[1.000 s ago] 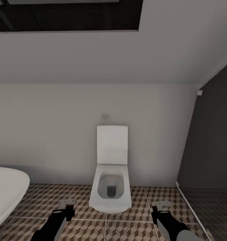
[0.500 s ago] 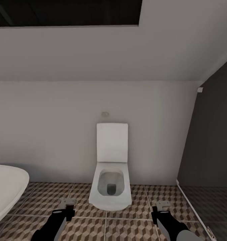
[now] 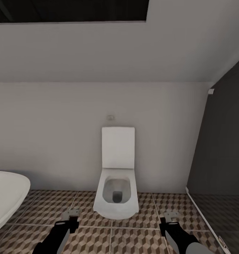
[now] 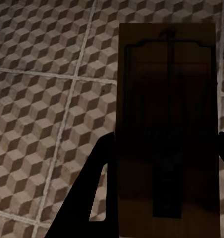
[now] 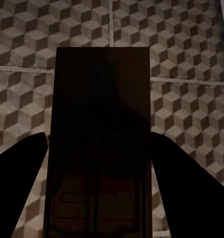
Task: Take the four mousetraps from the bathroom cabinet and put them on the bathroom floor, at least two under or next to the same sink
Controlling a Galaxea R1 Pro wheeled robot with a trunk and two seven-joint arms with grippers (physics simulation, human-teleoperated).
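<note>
A toilet [image 3: 116, 183] is centred against the white wall; open bathroom floor [image 3: 133, 240] lies before it — a sink [image 3: 6, 197] edge lower left, a dark wall right. The left gripper [image 4: 161, 163] is clamped on a mousetrap [image 4: 166, 124]; the right gripper [image 5: 99, 163] on another mousetrap [image 5: 99, 134].

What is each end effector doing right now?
Left end effector: closed on a mousetrap.
Right end effector: closed on another mousetrap.

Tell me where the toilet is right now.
In the head view the toilet stands straight ahead against the white back wall on the cube-patterned bathroom floor, between the white sink at left and the dark wall at right.
</note>
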